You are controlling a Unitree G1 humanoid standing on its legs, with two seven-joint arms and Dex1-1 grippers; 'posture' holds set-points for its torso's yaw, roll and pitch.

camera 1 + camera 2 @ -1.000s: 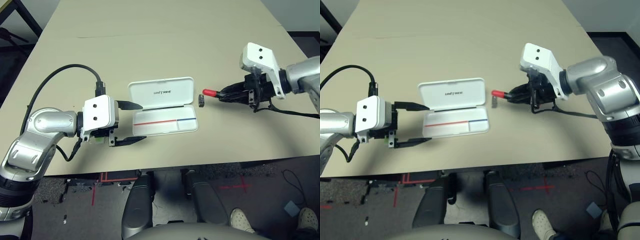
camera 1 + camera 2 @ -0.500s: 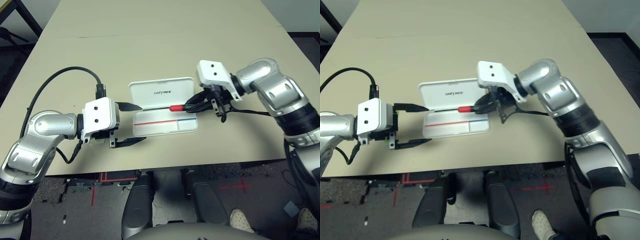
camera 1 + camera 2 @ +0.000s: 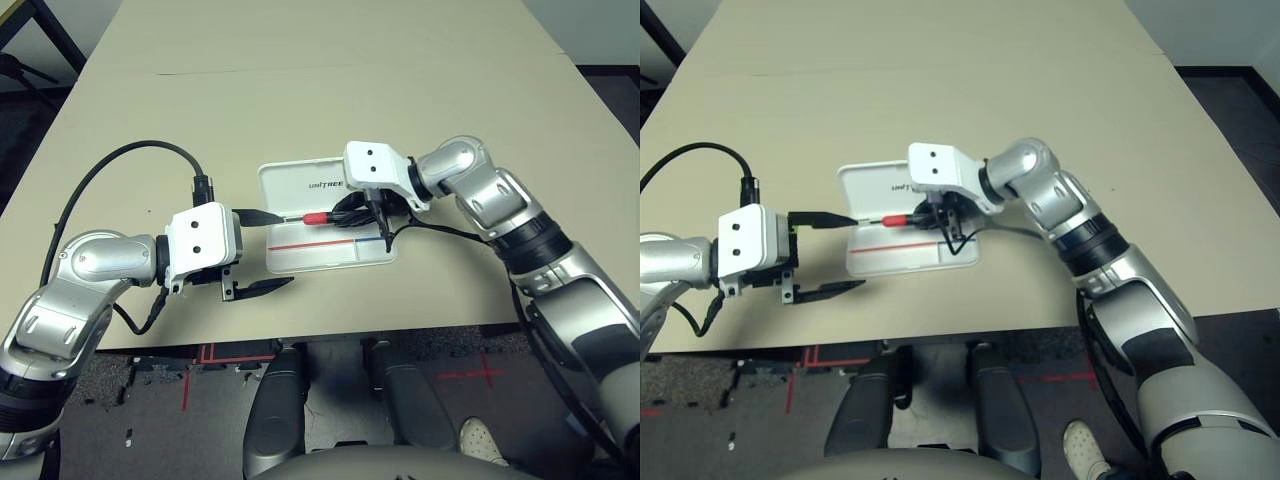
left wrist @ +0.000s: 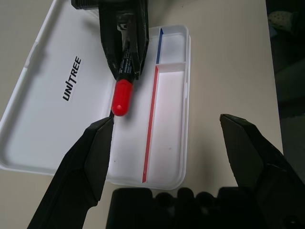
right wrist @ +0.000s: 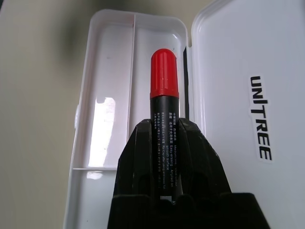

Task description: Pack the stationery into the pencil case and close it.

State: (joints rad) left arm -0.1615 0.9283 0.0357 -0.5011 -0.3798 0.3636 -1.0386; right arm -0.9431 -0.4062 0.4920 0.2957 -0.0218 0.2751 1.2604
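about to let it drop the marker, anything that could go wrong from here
1. The right gripper holds the red-capped marker over the back compartment of the open pencil case, just beside the hinge; released here, it may land on the lid or roll out.
2. The open left gripper waits at the case's end, with one fingertip close to the marker's cap; moving further could bump it.

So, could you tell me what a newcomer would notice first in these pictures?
Probably the red marker, clamped in the right gripper and hanging over the open white pencil case at mid-table. Next, the left gripper, jaws spread wide, beside the case's left end.
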